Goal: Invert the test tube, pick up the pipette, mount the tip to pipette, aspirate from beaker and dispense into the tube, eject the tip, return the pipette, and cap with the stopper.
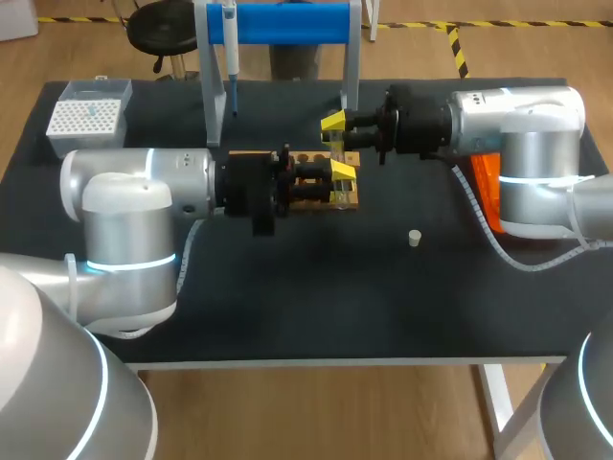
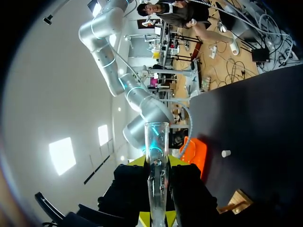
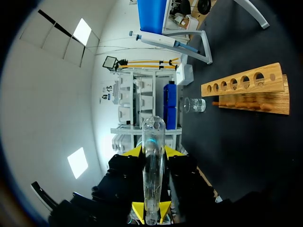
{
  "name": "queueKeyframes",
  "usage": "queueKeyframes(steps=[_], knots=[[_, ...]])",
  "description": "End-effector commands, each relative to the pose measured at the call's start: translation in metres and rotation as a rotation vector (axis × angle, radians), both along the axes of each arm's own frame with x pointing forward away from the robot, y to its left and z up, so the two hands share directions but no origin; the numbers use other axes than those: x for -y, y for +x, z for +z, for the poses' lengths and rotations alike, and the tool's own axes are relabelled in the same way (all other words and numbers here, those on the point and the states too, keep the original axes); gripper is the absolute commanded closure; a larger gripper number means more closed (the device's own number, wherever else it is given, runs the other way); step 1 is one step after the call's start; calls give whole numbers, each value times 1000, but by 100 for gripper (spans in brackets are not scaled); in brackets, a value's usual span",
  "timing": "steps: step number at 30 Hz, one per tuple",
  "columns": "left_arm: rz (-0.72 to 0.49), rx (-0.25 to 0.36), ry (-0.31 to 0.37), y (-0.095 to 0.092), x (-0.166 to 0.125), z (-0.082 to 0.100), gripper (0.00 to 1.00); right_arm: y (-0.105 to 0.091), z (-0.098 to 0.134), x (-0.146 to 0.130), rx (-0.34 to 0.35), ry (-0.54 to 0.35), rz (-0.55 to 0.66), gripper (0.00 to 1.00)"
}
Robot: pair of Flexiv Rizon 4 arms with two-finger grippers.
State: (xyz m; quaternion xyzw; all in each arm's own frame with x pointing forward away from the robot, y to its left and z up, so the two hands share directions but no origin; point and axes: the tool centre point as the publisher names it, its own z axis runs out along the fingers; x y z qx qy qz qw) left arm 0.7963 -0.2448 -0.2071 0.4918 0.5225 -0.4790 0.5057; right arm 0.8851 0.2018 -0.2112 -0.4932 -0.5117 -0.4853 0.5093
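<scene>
Glass test tube lies level along 12–6 o'clock in head view, rounded end at 12, clamped crosswise by right gripper and left gripper together.

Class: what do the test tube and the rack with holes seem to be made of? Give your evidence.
Clear round-bottomed test tube: probably glass, smooth and glossy; the room shows through it and highlights glint, though clear plastic is possible. Light brown rack with holes: wood, matt, with streaky grain visible.
</scene>
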Motion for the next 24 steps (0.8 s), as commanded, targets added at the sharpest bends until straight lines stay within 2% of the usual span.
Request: queueKeyframes(steps=[1, 21, 24], knots=[[3, 1, 2, 0, 0, 1, 100, -1, 0, 0, 1, -1, 0, 0], [3, 1, 2, 0, 0, 1, 100, -1, 0, 0, 1, -1, 0, 0], [3, 1, 2, 0, 0, 1, 100, -1, 2, 14, 63, 6, -34, 0]])
